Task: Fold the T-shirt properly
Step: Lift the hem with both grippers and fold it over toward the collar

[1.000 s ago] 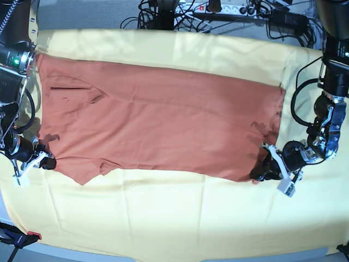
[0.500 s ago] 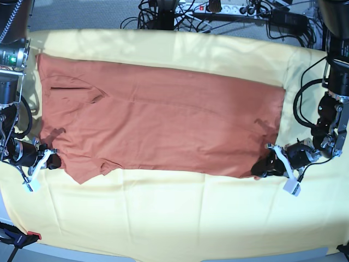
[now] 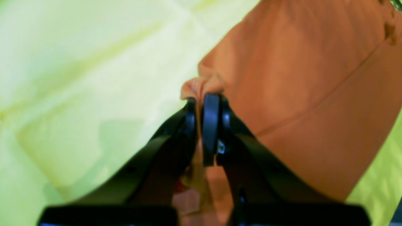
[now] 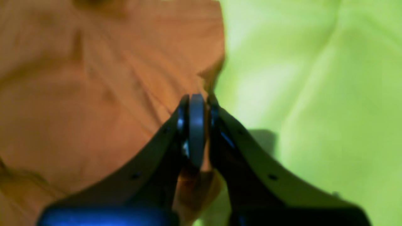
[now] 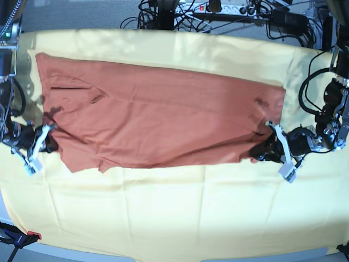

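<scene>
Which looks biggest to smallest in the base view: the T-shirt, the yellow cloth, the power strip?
1. Yellow cloth, covering nearly the whole table.
2. T-shirt, spread across the cloth's middle.
3. Power strip, at the top edge; farther from the camera, yet clearly smallest.

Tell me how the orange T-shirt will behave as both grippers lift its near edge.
The T-shirt is probably floppy: it bunches where the left gripper pinches it. It will likely sag between there and the right gripper. Its far part may drag on the yellow cloth.
</scene>
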Tool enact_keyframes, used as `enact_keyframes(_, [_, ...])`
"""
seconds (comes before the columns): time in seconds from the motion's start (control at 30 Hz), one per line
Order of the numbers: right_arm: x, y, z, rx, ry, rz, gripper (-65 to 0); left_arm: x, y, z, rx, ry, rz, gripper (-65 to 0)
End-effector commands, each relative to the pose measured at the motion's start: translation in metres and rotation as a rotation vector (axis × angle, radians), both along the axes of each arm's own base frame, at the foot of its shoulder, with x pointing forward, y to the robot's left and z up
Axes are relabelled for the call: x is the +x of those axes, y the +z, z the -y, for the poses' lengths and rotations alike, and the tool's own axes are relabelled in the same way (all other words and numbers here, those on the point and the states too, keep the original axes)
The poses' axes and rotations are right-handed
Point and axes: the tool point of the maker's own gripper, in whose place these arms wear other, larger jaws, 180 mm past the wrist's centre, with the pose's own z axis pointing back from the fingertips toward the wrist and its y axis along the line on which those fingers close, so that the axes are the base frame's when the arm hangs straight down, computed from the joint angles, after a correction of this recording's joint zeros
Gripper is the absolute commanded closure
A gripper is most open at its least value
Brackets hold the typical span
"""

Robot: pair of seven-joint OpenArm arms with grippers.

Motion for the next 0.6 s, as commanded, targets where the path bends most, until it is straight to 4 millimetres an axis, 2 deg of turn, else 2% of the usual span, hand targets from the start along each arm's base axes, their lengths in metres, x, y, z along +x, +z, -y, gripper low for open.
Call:
enact_keyframes(0.0, [0.012,0.032,0.004,-0.011,0.018,0.106,0.0,0.007,0.023,-0.002,-0.016,-0.008,0.063,0.0])
enact_keyframes(0.1, [-0.002,0.032,-0.002,-0.067,0.074,0.123,0.0,0.002,0.022,-0.009,0.009,-0.010,0.058,0.0])
enact_keyframes(0.2, [-0.014,0.025,0.002,-0.092,0.085,0.098,0.0,-0.002,0.020,-0.022,0.041,0.002,0.047,0.0])
enact_keyframes(0.37, [-0.017,0.025,0.009,-0.110,0.083,0.091,0.0,-0.003,0.028,-0.044,0.074,0.027,0.053,0.0])
enact_keyframes(0.57, [-0.016,0.026,0.009,-0.106,0.084,0.097,0.0,-0.018,0.021,-0.040,0.030,0.021,-0.066,0.0])
